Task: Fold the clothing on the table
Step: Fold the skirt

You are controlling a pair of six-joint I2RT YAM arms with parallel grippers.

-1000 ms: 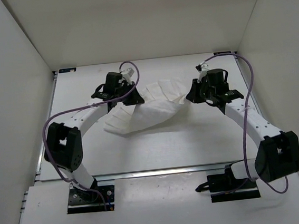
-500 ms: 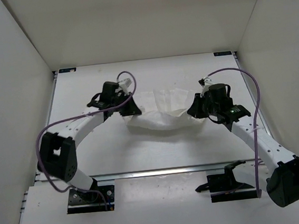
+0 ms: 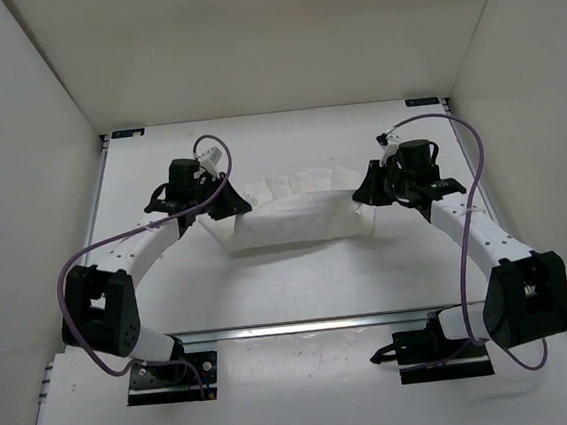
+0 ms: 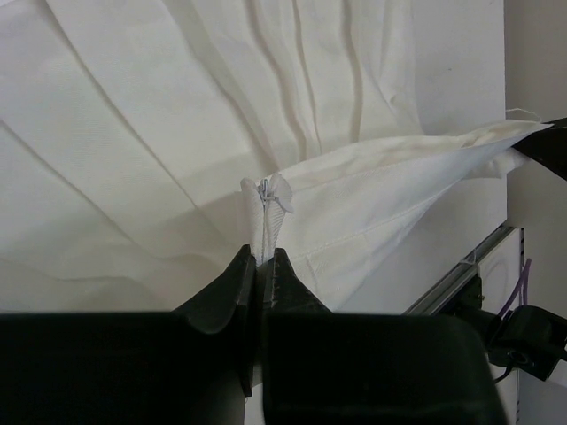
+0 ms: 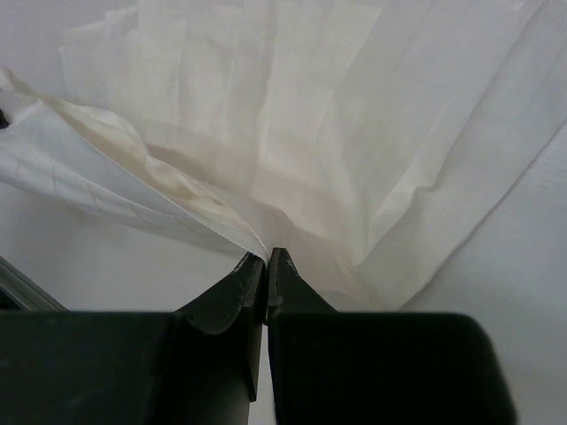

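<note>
The clothing (image 3: 294, 216), a white pleated garment with a scalloped far edge, stretches across the middle of the table (image 3: 300, 281) between both arms. My left gripper (image 3: 231, 209) is shut on its left corner; in the left wrist view a pinched fold of the clothing (image 4: 354, 186) rises from between the black fingers (image 4: 226, 288). My right gripper (image 3: 362, 197) is shut on the right corner; in the right wrist view the clothing (image 5: 337, 133) fans out from the closed fingertips (image 5: 288, 279). The fabric hangs taut between the two grips, its lower part draped on the table.
White walls (image 3: 26, 147) enclose the table on the left, back and right. An aluminium rail (image 3: 304, 325) runs along the near edge, with both arm bases (image 3: 169, 376) on its near side. Purple cables (image 3: 465, 170) loop over each arm.
The left gripper moved outward and both shifted slightly toward the near side, pulling the bunched clothing out into a wide, flatter band. The left arm swung left, the right arm shifted back.
</note>
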